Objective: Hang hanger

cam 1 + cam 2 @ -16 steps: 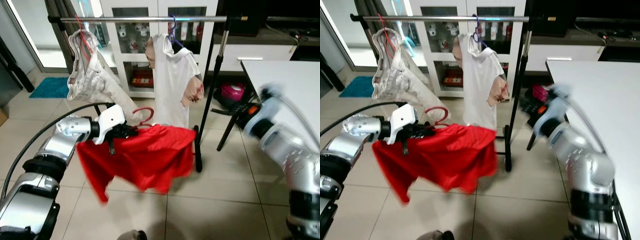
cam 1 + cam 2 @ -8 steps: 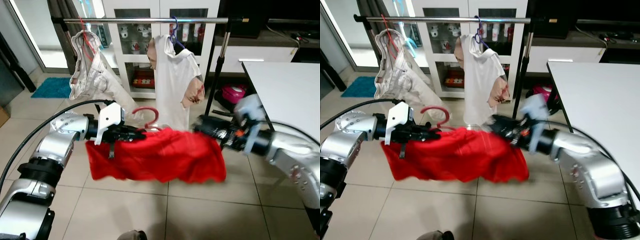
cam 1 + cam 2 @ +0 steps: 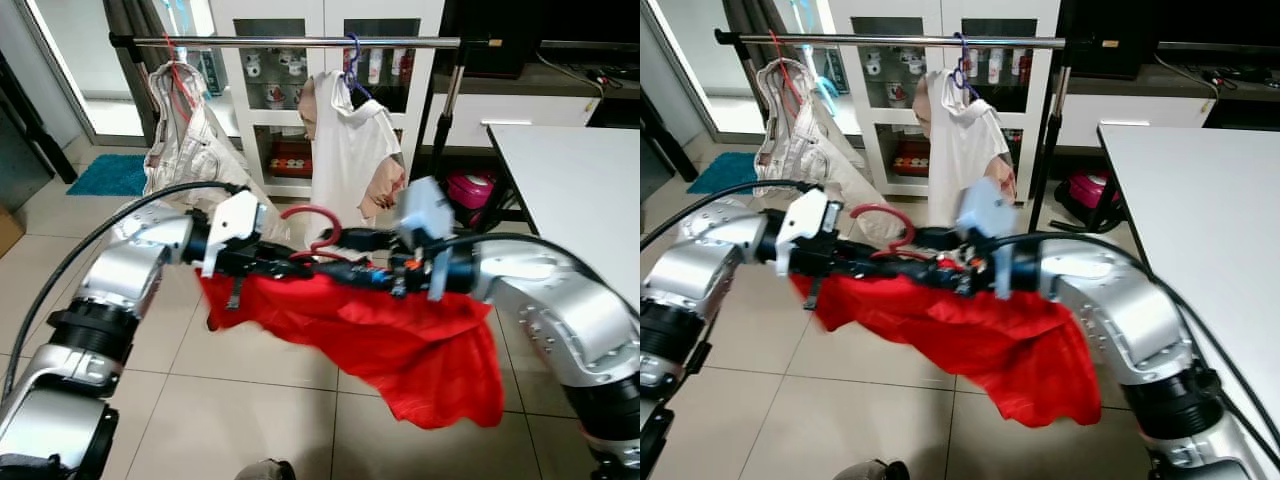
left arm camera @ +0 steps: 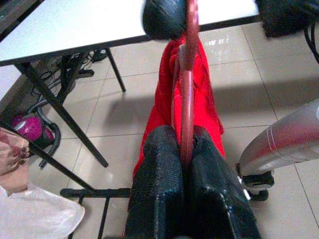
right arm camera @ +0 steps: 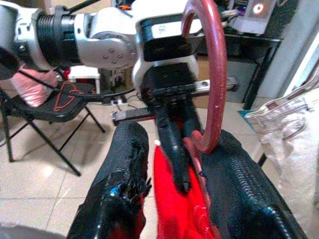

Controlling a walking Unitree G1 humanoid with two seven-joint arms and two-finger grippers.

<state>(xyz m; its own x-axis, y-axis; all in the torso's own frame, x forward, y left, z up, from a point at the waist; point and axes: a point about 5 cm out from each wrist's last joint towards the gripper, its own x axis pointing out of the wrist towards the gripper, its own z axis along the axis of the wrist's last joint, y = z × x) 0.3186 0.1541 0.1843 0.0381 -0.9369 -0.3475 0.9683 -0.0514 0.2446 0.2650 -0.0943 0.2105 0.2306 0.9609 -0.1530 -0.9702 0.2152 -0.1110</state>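
A red hanger, its hook (image 3: 322,215) pointing up, carries a red garment (image 3: 420,340) that droops toward the floor on my right. My left gripper (image 3: 285,268) is shut on the hanger; in the left wrist view its fingers (image 4: 159,164) pinch the red bar (image 4: 187,99). My right gripper (image 3: 345,270) has reached in from the right and stands open, its fingers (image 5: 124,164) on either side of the hook's stem (image 5: 217,84) and the left fingertip. The clothes rail (image 3: 300,42) runs across above and behind both grippers.
On the rail hang pale trousers (image 3: 190,145) on a red hanger at the left and a white shirt (image 3: 355,150) on a purple hanger in the middle. A white table (image 3: 580,170) stands at the right, a glass-door cabinet (image 3: 270,90) behind, and a pink appliance (image 3: 462,185) on the floor.
My right gripper has slid left along the garment to the hook, next to my left gripper. The garment's right end has dropped and hangs low. The hanger has risen slightly.
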